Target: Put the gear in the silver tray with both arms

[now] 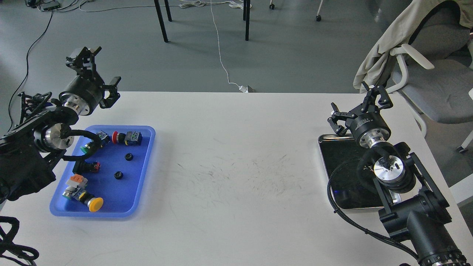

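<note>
Two small black gears lie in the blue tray (144, 173): one (128, 156) near its middle, one (118, 175) a little nearer me. The silver tray (338, 170) sits at the table's right side, its dark bottom partly hidden by my right arm. My left gripper (98, 72) is open and empty, raised above the table's far left edge, beyond the blue tray. My right gripper (360, 109) is open and empty, just past the silver tray's far rim.
The blue tray also holds several push-button switches, among them a red one (125, 137), a green one (85, 147) and a yellow one (91, 202). A chair with a draped jacket (414, 55) stands at the far right. The white table (236, 166) spans between the trays.
</note>
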`<state>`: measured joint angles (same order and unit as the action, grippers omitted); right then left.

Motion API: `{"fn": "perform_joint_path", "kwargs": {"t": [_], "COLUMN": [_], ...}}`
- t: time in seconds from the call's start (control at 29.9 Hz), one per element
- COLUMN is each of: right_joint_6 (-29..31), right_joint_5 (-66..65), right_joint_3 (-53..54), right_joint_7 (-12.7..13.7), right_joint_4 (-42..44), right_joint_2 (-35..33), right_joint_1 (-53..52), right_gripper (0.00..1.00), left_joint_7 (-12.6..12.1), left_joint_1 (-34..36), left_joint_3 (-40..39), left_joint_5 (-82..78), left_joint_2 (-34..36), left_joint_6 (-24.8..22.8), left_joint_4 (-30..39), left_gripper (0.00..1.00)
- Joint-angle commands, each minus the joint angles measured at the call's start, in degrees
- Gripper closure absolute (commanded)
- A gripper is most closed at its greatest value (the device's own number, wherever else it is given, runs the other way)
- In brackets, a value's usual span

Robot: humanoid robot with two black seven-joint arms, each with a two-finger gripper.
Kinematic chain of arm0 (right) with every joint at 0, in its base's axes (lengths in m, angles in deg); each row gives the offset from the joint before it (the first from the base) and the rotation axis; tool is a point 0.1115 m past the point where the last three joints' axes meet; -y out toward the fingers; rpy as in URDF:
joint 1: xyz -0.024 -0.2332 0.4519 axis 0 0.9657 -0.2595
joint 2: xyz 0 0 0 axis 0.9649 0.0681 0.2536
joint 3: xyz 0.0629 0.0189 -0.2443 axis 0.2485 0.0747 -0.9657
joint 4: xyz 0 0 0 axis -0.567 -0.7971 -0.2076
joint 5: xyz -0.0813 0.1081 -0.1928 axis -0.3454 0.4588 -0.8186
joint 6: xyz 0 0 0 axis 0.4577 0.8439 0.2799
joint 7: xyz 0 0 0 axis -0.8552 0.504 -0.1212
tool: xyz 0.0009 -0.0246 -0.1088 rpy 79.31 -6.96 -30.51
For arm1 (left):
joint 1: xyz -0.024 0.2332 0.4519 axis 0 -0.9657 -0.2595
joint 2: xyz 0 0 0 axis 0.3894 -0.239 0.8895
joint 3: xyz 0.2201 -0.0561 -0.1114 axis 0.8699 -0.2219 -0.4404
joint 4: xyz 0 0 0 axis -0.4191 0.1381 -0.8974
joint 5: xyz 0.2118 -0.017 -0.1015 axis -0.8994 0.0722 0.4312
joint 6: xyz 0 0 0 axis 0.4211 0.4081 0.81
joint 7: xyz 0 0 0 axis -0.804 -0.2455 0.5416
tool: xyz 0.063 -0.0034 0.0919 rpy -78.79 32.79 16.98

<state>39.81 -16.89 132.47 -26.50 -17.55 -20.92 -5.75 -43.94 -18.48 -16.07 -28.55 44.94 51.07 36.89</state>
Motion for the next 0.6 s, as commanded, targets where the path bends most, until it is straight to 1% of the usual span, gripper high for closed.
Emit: {"fn": "perform_joint_path", "kwargs": {"t": [0.0, 0.1, 0.3, 0.43, 0.53, 0.57], "right_joint_6": [-0.6, -1.1, -1.9, -2.3, -2.3, -2.3], "right_joint_5": [0.0, 0.0, 0.4, 0.8, 0.8, 0.9], "right_joint_3": [0.1, 0.1, 0.0, -0.3, -0.5, -0.6], "right_joint_7": [0.3, 0.7, 2.4, 3.7, 4.0, 4.5], "right_joint_4": [0.2, 0.2, 0.8, 4.5, 6.5, 8.0], "right_joint_2": [-0.3, -0.5, -2.0, -2.7, -3.4, -3.6], "right_joint_1": [-0.5, -0.7, -3.4, -6.5, -8.5, -9.5], "right_gripper": [0.01, 0.01, 0.01, 0.01, 0.01, 0.01], "left_joint_7": [0.1, 0.2, 0.3, 0.3, 0.3, 0.3], "left_joint_1": [-0.4, -1.2, -2.6, -2.7, -2.8, -3.0], "left_joint_3": [0.1, 0.0, 0.1, 0.1, 0.1, 0.1], "left_joint_5": [-0.2, -0.3, -0.4, -0.4, -0.4, -0.4], "left_joint_2": [0.0, -0.4, -0.4, -0.1, 0.3, 0.3], "left_joint_6": [-0.3, -1.2, -1.5, -1.8, -1.9, -2.2], "left_joint_4": [0.0, 0.1, 0.1, 0.1, 0.1, 0.1], "left_gripper": [0.01, 0.01, 0.01, 0.01, 0.01, 0.01]}}
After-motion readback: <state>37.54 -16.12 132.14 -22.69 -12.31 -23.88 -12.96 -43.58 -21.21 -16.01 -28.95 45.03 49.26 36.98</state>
